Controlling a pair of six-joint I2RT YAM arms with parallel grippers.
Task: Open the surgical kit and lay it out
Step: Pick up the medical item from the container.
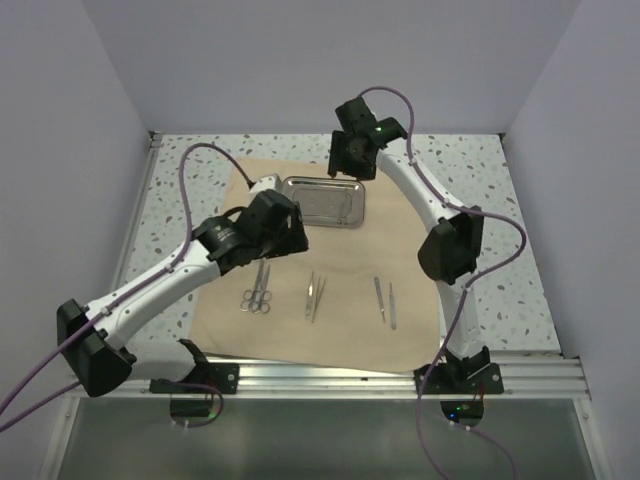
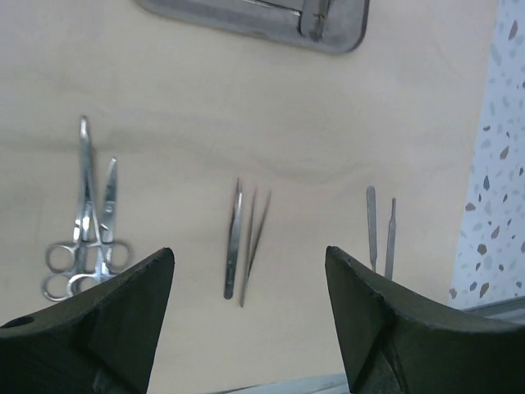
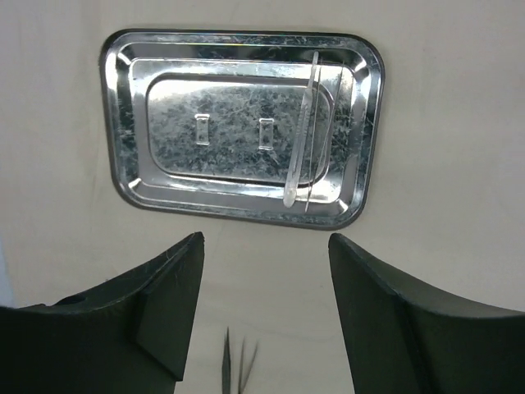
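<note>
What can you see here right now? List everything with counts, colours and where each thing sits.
table: one, white with dark speckles, under everything
cloth: one, tan, spread flat on the table
tray: one, shiny steel, at the far middle of the cloth
slim instruments: about three, pale silver, lying side by side inside the tray near one short side
ring-handled instruments: two, silver, side by side on the cloth's left part
tweezers: two, it seems, silver, on the middle of the cloth
thin flat handles: two, silver, on the cloth's right part
arms: two, white and black, with purple cables
left gripper: one, black, open and empty, above the cloth
right gripper: one, black, open and empty, above the tray
</note>
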